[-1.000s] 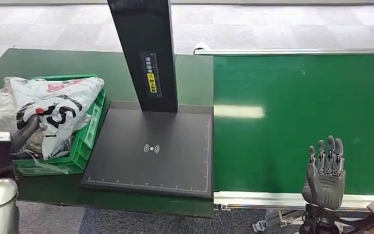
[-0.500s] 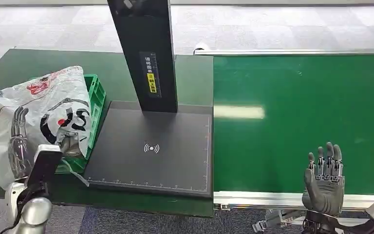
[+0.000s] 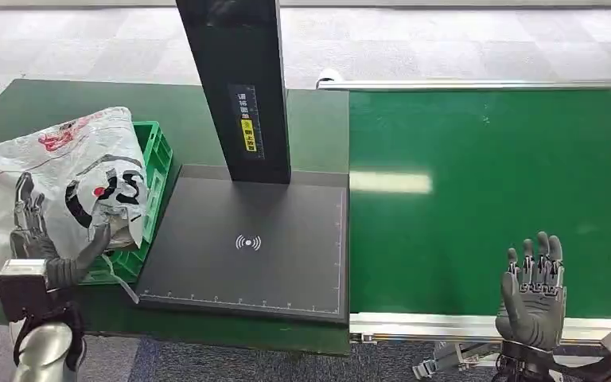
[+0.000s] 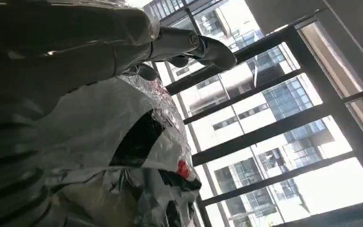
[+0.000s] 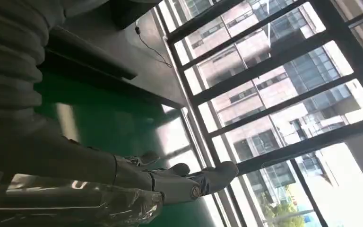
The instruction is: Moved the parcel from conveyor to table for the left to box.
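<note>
Grey and silver, my left hand (image 3: 52, 251) sits nearest me at the low left, fingers (image 3: 24, 208) up against the front of the parcel (image 3: 64, 187) and my thumb against its right lower fold, but I am not holding the bag. In the left wrist view the crinkled plastic of the parcel (image 4: 137, 156) presses close along my hand (image 4: 123, 42), its black, white and red print plain to see, with window frames beyond.

My right hand (image 3: 533, 290) stands low on the right, palm turned away from me, fingers upright and slightly apart, holding nothing. It hangs over the near metal edge of the conveyor (image 3: 493, 199). The right wrist view shows the same hand (image 5: 170, 182) with fingers stretched out above the green belt (image 5: 99, 123).

The parcel is a white plastic bag with black and red markings, lying on the green crate at the left. Its lower part is over the near left edge of the green surface (image 3: 48, 107), and its back rests on and partly covers the green crate (image 3: 155, 171) beneath it.

Just right of the crate lies a flat black scanner plate (image 3: 247, 247) with a small white wave symbol at its middle. A black post (image 3: 243, 87) rises from the plate's far edge, carrying a yellow label. The belt runs along the plate's right side. Beyond everything is pale tiled floor (image 3: 445, 40).
</note>
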